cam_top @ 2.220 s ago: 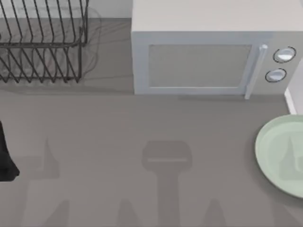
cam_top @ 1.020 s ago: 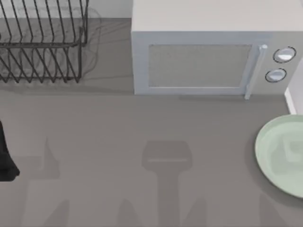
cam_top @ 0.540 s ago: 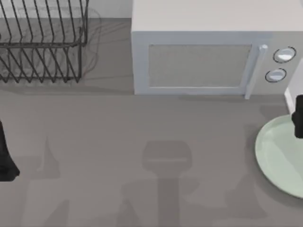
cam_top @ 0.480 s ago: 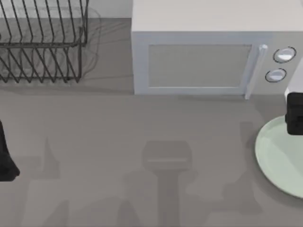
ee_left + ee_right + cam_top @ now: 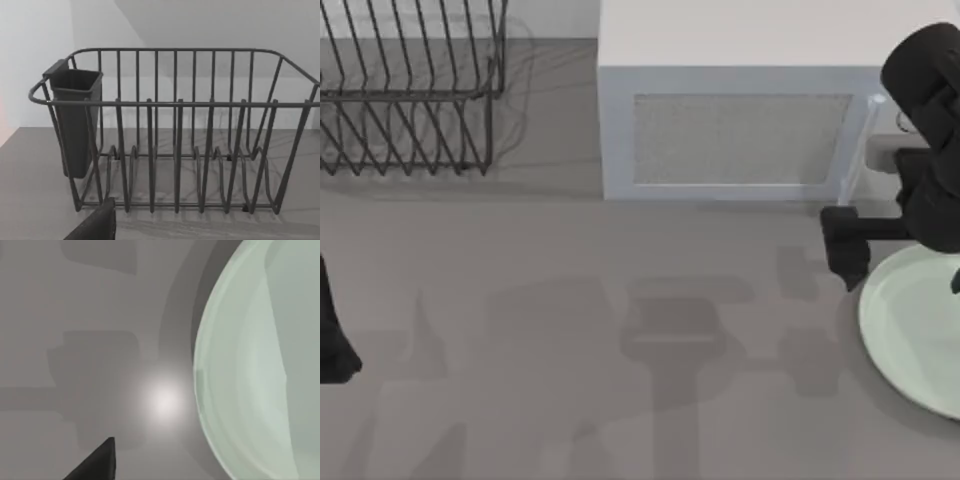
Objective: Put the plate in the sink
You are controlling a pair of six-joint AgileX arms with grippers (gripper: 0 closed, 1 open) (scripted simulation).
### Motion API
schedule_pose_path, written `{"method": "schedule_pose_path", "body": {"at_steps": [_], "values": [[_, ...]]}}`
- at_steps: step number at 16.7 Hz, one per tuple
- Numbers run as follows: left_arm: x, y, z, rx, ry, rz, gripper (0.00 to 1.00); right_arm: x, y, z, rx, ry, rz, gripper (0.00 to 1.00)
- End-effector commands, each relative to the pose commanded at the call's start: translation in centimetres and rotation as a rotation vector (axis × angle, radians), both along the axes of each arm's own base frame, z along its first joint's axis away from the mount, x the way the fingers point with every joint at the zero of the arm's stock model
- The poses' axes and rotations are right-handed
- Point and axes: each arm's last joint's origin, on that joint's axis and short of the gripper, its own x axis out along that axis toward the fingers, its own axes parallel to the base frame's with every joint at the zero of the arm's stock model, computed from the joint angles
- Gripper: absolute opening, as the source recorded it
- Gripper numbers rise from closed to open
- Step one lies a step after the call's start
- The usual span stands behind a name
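Observation:
The pale mint-green plate (image 5: 910,335) lies flat on the grey counter at the right edge of the top view, partly cut off by the frame. Its glossy rim (image 5: 215,390) curves through the right wrist view. My right gripper (image 5: 900,272) hangs over the plate's far-left rim, open, with one dark finger (image 5: 846,255) just outside the rim on the left and the other at the frame's edge. The right arm covers the spot behind the plate, and the sink is hidden. My left arm (image 5: 332,330) is parked at the left edge.
A grey microwave (image 5: 740,130) stands at the back, just behind the right arm. A black wire dish rack (image 5: 410,90) with a dark cutlery cup (image 5: 75,120) sits at the back left. Bare grey counter (image 5: 620,330) spans the middle.
My right arm has swung in from the right edge to over the plate's far-left rim, now covering the microwave's knobs. The plate and the left arm have not moved.

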Motion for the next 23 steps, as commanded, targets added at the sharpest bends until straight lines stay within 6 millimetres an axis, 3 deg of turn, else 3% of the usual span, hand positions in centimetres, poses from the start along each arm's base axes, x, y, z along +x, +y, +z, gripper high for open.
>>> {"method": "schedule_pose_path", "body": {"at_steps": [9, 17, 19, 23], "values": [[0.0, 0.0, 0.0, 0.000, 0.000, 0.000, 1.00, 0.8, 0.5, -1.2, -0.017, 0.049, -0.004, 1.00], [0.0, 0.0, 0.0, 0.000, 0.000, 0.000, 1.00, 1.0, 0.8, -9.8, -0.013, 0.038, -0.001, 1.00], [0.0, 0.0, 0.0, 0.000, 0.000, 0.000, 1.00, 0.7, 0.7, -10.8, -0.017, 0.047, 0.000, 1.00], [0.0, 0.0, 0.0, 0.000, 0.000, 0.000, 1.00, 0.7, 0.7, -10.8, -0.017, 0.047, 0.000, 1.00]]}}
